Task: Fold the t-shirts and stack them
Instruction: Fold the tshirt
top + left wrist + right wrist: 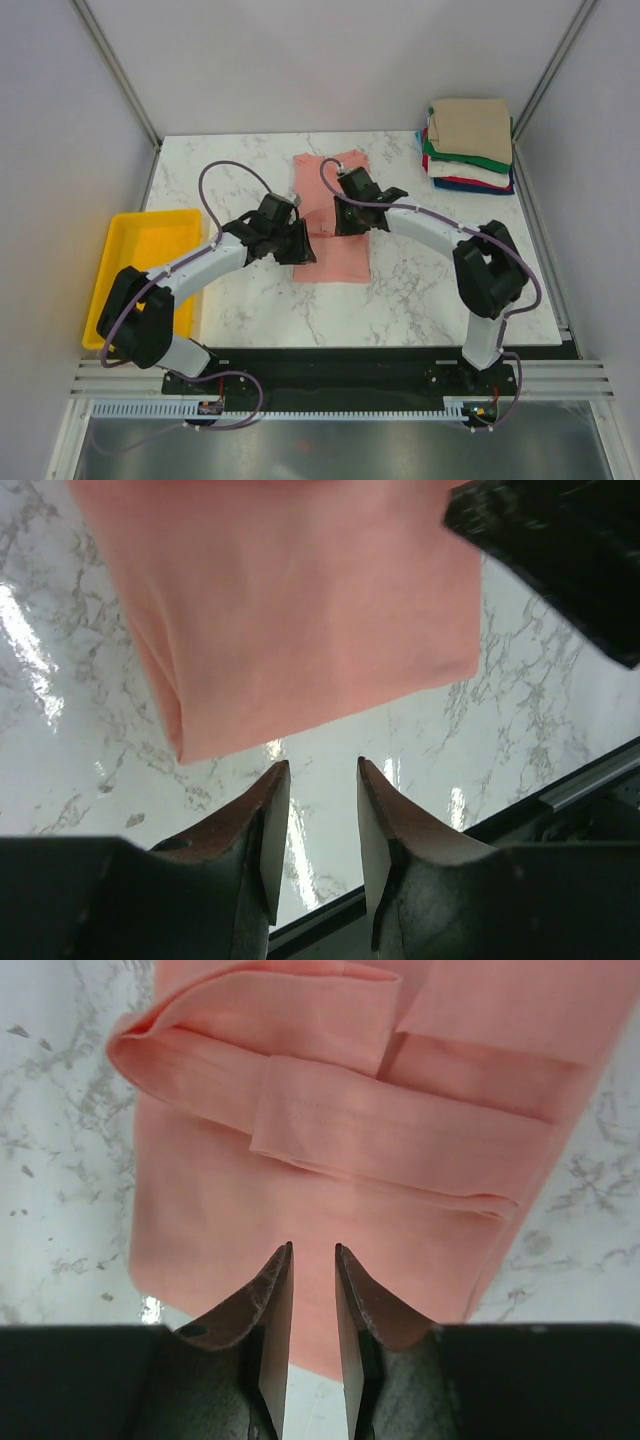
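Note:
A salmon-pink t-shirt point(338, 258) lies folded into a long strip on the middle of the marble table point(420, 280). Its sleeves are folded inward, as the right wrist view point(350, 1130) shows. My left gripper point(300, 244) is open and empty at the strip's left edge; in the left wrist view the gripper point(322, 765) hovers over bare marble just short of the shirt point(290, 610). My right gripper point(347, 216) is over the shirt's middle, jaws open a little with nothing between them point(313, 1248). A stack of folded t-shirts point(468, 145), tan on top, sits at the back right.
A yellow plastic tray point(150, 255) stands on the table's left edge. The right arm's black link point(560, 550) shows in the left wrist view, close over the shirt. Grey walls enclose the back and sides.

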You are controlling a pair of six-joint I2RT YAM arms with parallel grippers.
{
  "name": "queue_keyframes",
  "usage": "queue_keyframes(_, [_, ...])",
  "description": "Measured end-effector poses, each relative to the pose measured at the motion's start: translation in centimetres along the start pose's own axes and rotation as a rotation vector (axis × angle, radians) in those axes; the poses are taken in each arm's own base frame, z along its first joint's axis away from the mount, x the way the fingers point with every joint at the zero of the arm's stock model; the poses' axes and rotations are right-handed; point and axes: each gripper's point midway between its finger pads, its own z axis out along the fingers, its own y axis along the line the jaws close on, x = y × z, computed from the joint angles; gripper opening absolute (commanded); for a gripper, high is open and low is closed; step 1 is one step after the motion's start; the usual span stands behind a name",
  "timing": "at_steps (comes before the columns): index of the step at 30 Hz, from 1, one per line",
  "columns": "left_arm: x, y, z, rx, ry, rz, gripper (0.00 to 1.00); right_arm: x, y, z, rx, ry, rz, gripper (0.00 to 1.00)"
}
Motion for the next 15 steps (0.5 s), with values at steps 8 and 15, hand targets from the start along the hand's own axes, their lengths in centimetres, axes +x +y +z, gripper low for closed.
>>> queue_keyframes(8, [2.2,-0.2,3.6,0.021,0.048,-0.041,0.40,4.4,0.2,5.9,0.062,0.178,-0.049,0.29])
queue_keyframes(15, [4.7,1.2,4.7,-0.006,0.095,-0.051,0.39,2.1,0.3,6.6,0.093,0.148,-0.079,0.29])
